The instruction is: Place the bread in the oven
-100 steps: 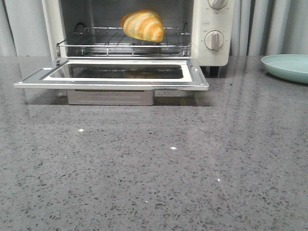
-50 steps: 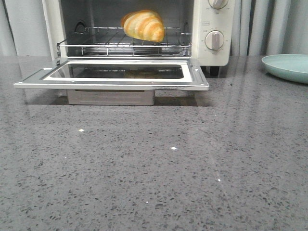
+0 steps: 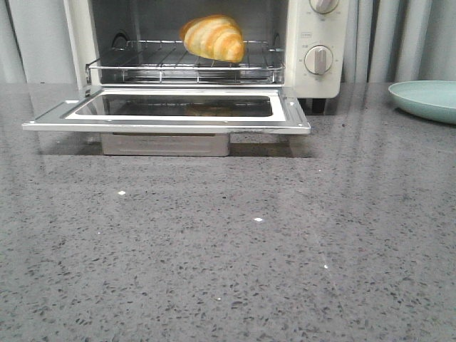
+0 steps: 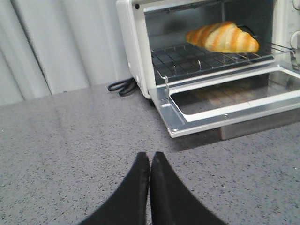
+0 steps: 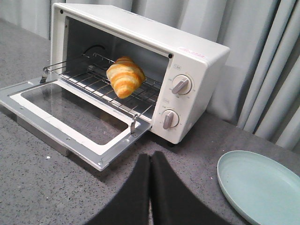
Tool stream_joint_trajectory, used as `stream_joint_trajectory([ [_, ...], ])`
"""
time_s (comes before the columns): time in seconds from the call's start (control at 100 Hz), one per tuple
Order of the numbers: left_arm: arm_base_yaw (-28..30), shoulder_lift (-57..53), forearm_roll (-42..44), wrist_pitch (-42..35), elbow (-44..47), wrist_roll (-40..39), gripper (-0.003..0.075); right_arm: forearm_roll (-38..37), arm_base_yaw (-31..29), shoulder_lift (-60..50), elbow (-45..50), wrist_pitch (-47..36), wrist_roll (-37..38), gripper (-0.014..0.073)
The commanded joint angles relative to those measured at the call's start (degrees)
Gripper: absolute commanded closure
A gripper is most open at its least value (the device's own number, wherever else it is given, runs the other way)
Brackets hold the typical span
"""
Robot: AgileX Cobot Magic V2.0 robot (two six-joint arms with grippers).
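Note:
The golden-yellow striped bread [image 3: 212,38] lies on the wire rack [image 3: 142,60] inside the cream-white oven [image 3: 317,78], whose glass door [image 3: 292,110] hangs open and flat. It also shows in the left wrist view [image 4: 222,37] and in the right wrist view [image 5: 124,76]. My left gripper [image 4: 149,155] is shut and empty over the grey counter, to the left of the door's corner. My right gripper [image 5: 150,155] is shut and empty in front of the oven's knob side. Neither gripper shows in the front view.
A pale green plate [image 3: 427,98] sits on the counter right of the oven, also in the right wrist view [image 5: 260,187]. A black power cord [image 4: 121,86] lies beside the oven's left wall. Grey curtains hang behind.

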Motion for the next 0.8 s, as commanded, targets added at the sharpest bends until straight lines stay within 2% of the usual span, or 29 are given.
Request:
stream_joint_trajectory([
  [0.0, 0.3, -2.8, 2.8, -11.0, 2.8, -5.3, 0.0741, -1.0, -0.3, 0.3, -1.4, -3.7, -0.4, 0.0661],
  [0.13, 1.1, -6.0, 2.8, -9.6, 7.3, -9.9, 0.0741, -1.0, -0.3, 0.3, -1.4, -3.7, -0.4, 0.0661],
  [0.2, 2.2, -5.9, 3.3, -0.9, 7.0, -10.8, 0.0742, -1.0, -0.3, 0.3, -1.4, -3.7, -0.4, 0.0661],
  [0.35, 4.3, -5.9, 3.4, 7.0, 7.2, -10.8, 0.0741, -1.0, -0.3, 0.3, -1.4, -3.8, -0.4, 0.0661],
  [0.57, 6.9, -5.9, 0.8, 7.2, 7.2, -10.8, 0.0741, -1.0, -0.3, 0.3, -1.4, -3.8, -0.4, 0.0661],
  [0.79, 7.0, -5.9, 0.8, 7.2, 7.2, -10.8, 0.0742, -1.0, -0.3, 0.3, -1.4, -3.8, -0.4, 0.0661],
])
